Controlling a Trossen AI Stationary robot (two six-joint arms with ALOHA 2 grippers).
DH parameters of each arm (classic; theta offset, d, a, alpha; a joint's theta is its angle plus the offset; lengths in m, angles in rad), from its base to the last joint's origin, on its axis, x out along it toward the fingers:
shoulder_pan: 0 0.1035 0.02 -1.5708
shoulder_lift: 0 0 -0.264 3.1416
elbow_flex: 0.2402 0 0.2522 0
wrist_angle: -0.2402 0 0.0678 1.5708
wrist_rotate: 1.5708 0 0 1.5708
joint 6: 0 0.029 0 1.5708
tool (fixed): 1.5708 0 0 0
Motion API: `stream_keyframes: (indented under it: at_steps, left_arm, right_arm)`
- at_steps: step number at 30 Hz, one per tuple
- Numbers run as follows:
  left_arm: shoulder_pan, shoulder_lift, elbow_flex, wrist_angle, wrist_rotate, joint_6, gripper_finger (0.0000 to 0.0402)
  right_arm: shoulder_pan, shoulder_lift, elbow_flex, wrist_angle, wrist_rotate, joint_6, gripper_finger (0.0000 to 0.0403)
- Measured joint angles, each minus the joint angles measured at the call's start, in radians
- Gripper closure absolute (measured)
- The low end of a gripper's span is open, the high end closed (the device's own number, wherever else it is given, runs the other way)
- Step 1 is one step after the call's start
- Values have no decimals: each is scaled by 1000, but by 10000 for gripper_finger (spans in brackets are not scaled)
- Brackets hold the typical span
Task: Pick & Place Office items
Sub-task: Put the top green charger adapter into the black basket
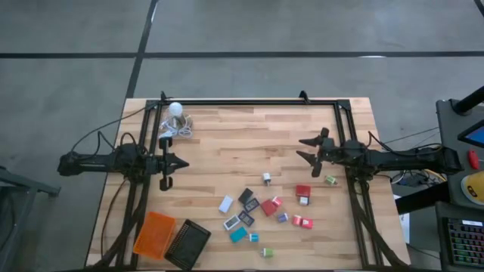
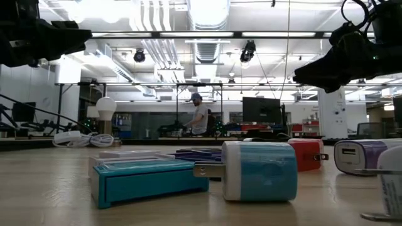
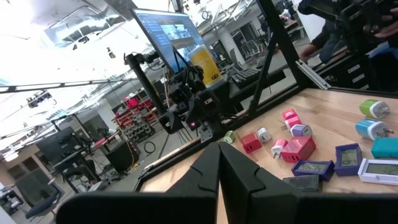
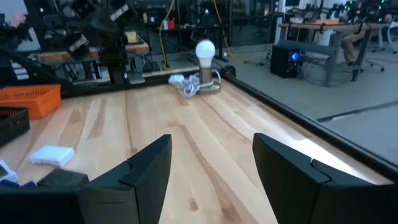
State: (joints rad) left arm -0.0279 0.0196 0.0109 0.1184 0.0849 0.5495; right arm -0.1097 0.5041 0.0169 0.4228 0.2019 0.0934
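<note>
The office items [image 1: 261, 208] are small blocky pieces in red, teal, white, black, green and purple, lying scattered on the wooden table toward its near right. The low view shows a teal box [image 2: 147, 179] and a white and teal plug piece [image 2: 257, 171] close up. My left gripper [image 1: 184, 161] hovers shut over the table's left side, well left of the pieces [image 3: 292, 149], its fingers together [image 3: 219, 163]. My right gripper [image 1: 301, 149] hovers open above the table's right half, on the far side of the pieces, its fingers wide apart [image 4: 211, 168]. Neither gripper touches anything.
An orange tray [image 1: 154, 233] and a black tray [image 1: 187, 244] sit side by side at the near left edge. A white bulb with a coiled cord [image 1: 175, 112] lies at the far left. Bare wood stretches between the two grippers. A person stands in the room behind [image 2: 200, 116].
</note>
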Motion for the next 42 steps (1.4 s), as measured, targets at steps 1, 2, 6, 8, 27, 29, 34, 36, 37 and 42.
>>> stream_keyframes:
  at_steps: [1, 2, 6, 8, 27, 29, 34, 36, 37, 42]
  left_arm:
    - [0, 0, 0, 0, 0, 0, 392]
    - [0, 0, 0, 0, 0, 0, 392]
    - [0, 0, 0, 0, 0, 0, 392]
    - [0, 0, 0, 0, 0, 0, 392]
    - [0, 0, 0, 0, 0, 0, 392]
    - [0, 0, 0, 0, 0, 0, 392]
    - [0, 0, 0, 0, 0, 0, 392]
    - [0, 0, 0, 0, 0, 0, 392]
    - [0, 0, 0, 0, 0, 0, 392]
    - [0, 0, 0, 0, 0, 0, 392]
  right_arm:
    - [0, 2, 13, -4, 0, 7, 184]
    - [0, 4, 31, -11, 0, 7, 184]
    - [0, 21, 163, -154, -1, -24, 184]
    - [0, 44, 262, -293, -1, -20, 184]
    - [0, 448, 1028, -1701, -28, 712, 184]
    - [1, 482, 1040, -1735, -58, 740, 184]
    - [12, 550, 1037, -1751, -131, 745, 184]
    - [12, 579, 1036, -1750, -149, 771, 184]
    - [12, 595, 1037, -1751, -157, 799, 184]
    - [37, 671, 1043, -1751, -290, 904, 184]
